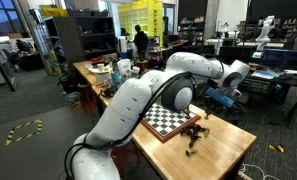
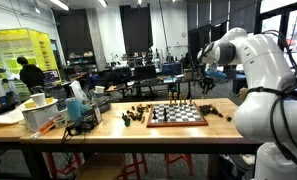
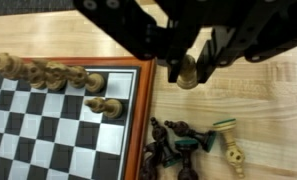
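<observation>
wrist view shows the claw (image 3: 188, 68) coming in from the top edge, its two dark fingers (image 3: 173, 66) closed on a pale piece (image 3: 189, 75). the piece is small, cream to tan, with a rounded end toward the camera. the picture is too blurred to tell which chessman it is. it hangs clear of the table (image 3: 273, 110), over bare wood just outside the board's red-brown rim, past the corner where the pale men stand.

just below the claw in that view lies a heap (image 3: 176, 148) of dark pieces, tumbled together on the wood beside the rim. next to the heap a pale bishop (image 3: 230, 140) lies on its side, its green felt base showing. on the board (image 3: 48, 125) a row (image 3: 48, 72) of pale pieces stands along the edge rank. one more pale man (image 3: 110, 108) stands a square in front of the row's end.

in both exterior views the arm (image 1: 138, 100) (image 2: 263, 60) rises from its base at the table's end, bends in a high arch and turns its wrist down over the side of the board (image 1: 171, 120) (image 2: 178, 115). the claw itself is too small and dark there to read. dark pieces (image 2: 136, 117) also lie off the board's far end, near a tub (image 2: 43, 112) of clutter.
</observation>
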Robot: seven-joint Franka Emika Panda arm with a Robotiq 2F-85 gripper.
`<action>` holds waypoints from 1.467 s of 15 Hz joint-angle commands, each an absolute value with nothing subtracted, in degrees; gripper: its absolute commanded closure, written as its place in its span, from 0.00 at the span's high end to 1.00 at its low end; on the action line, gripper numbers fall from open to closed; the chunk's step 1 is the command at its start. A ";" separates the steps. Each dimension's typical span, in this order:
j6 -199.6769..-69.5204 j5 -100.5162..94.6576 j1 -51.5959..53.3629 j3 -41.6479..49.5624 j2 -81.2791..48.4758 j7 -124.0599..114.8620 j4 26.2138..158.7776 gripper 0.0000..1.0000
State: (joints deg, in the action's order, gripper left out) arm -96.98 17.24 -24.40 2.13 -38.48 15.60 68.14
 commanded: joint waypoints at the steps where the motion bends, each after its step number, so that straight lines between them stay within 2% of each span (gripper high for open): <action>1: -93.13 18.78 -24.21 -0.29 -35.44 17.82 68.60 0.06; 12: -89.19 18.81 -23.91 -4.12 -34.78 19.67 67.49 0.06; 22: -87.15 16.51 -19.42 -3.84 -35.54 24.63 66.12 0.06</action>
State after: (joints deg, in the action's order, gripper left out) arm -87.43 18.32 -20.25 -3.53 -35.87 21.89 65.86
